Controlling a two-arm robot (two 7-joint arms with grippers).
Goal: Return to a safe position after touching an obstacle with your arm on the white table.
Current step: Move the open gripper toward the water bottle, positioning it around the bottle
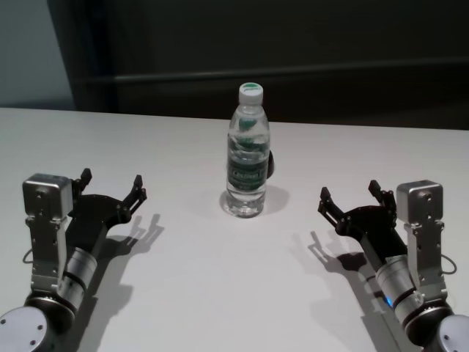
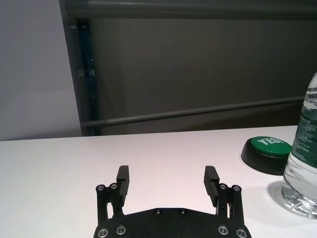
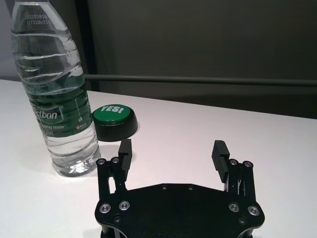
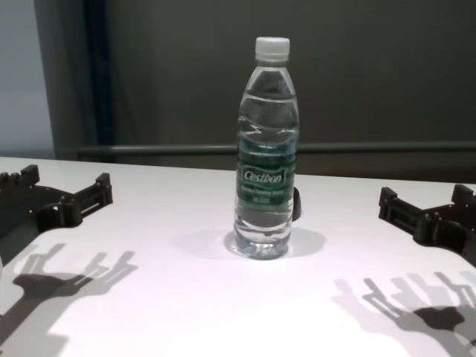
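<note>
The obstacle, a clear water bottle [image 1: 247,154] with a white cap and a dark green label, stands upright in the middle of the white table [image 1: 220,293]. In the chest view the bottle [image 4: 265,171] rises between both arms. My left gripper [image 1: 112,177] hovers low over the table to the bottle's left, open and holding nothing. My right gripper [image 1: 349,189] mirrors it on the right, also open and holding nothing. Neither touches the bottle. The left wrist view has the open left gripper [image 2: 167,173] with the bottle [image 2: 304,148] off to one side. The right wrist view shows the right gripper [image 3: 173,146] apart from the bottle [image 3: 57,94].
A green push button [image 3: 115,121] on a black base, marked "YES!", sits just behind the bottle; it also shows as the button [image 2: 267,148] in the left wrist view. A dark wall with a horizontal rail [image 4: 186,150] runs behind the table's far edge.
</note>
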